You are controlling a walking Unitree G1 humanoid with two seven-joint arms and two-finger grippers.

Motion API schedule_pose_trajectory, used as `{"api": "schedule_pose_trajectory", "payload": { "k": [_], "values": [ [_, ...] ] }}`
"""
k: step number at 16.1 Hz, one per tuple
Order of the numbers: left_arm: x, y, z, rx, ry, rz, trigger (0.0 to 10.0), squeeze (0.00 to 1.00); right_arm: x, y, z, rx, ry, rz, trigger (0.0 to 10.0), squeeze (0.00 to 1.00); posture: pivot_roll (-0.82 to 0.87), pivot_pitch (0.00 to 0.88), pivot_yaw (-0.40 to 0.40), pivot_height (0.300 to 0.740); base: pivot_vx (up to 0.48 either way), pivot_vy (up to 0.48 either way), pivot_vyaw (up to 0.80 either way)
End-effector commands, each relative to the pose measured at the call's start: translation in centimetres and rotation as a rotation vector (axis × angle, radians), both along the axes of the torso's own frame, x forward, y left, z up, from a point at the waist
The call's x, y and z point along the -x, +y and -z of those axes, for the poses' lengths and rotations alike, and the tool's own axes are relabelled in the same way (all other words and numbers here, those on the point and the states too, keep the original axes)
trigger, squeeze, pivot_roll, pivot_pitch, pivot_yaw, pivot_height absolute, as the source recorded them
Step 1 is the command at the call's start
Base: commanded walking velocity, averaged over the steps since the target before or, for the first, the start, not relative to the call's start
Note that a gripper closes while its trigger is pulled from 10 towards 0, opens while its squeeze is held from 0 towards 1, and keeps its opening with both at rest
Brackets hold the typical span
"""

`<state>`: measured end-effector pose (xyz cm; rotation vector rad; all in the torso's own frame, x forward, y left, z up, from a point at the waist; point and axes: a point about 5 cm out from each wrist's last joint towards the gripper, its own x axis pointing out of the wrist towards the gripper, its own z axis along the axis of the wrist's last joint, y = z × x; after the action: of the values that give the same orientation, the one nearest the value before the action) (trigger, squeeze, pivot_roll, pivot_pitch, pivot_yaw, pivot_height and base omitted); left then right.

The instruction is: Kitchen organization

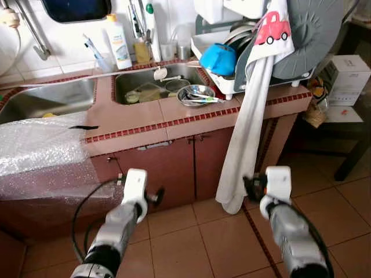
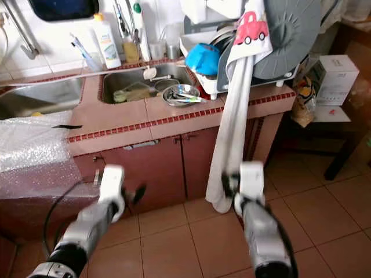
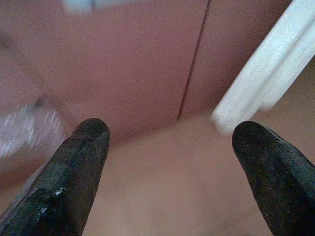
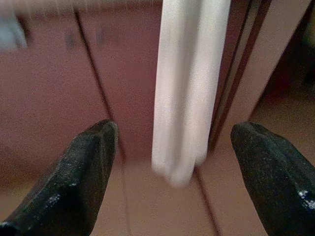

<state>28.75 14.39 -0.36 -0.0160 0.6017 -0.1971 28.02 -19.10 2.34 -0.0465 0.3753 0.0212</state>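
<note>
A tiled counter (image 1: 145, 119) holds a steel bowl (image 1: 196, 95) of cutlery beside a sink (image 1: 152, 81) with dishes in it. A dish rack (image 1: 232, 87) at the right carries a blue bowl (image 1: 218, 59) and plates. A long white towel (image 1: 246, 133) with a red car print hangs from the rack almost to the floor. My left gripper (image 1: 157, 196) is low in front of the cabinet doors (image 1: 174, 168), open and empty (image 3: 172, 162). My right gripper (image 1: 250, 186) is open too, just right of the towel's lower end (image 4: 189, 83).
Bubble wrap (image 1: 40, 142) covers the counter's left part, by a second sink (image 1: 46, 98). A soap bottle (image 1: 119, 41) stands at the back wall. A white box (image 1: 348, 78) sits on a low table at the right. The floor is tiled.
</note>
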Motion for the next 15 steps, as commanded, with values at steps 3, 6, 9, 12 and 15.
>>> {"api": "schedule_pose_trajectory", "payload": {
  "k": [3,6,9,12,15],
  "values": [
    [3.8,2.9,3.9,-0.16,0.178,-0.009,10.0,0.0,4.0,-0.1,6.3,-0.038,0.315,0.031,10.0,0.0,-0.08,0.0,0.102,0.74,0.0,0.0,0.0],
    [7.1,3.6,6.4,-0.194,0.337,0.029,10.0,0.0,8.6,-0.1,9.9,0.075,0.546,-0.043,10.0,0.0,-0.08,0.0,0.109,0.74,0.0,0.0,0.0],
    [7.8,3.5,6.7,-0.23,0.348,0.108,10.0,0.0,10.5,-0.3,10.8,0.106,0.6,-0.1,10.0,0.0,-0.07,0.0,0.103,0.74,0.0,0.0,-0.24],
    [9.4,4.7,7.5,-0.264,0.403,0.097,10.0,0.0,12.9,-1.2,11.8,0.183,0.678,-0.146,10.0,0.0,-0.08,0.0,0.108,0.74,0.0,0.0,-0.77],
    [9.7,5.4,7.6,-0.283,0.414,0.099,10.0,0.0,13.2,-1.3,11.9,0.17,0.676,-0.13,10.0,0.0,-0.09,0.0,0.114,0.74,0.0,0.0,-0.77]
  ]
}}
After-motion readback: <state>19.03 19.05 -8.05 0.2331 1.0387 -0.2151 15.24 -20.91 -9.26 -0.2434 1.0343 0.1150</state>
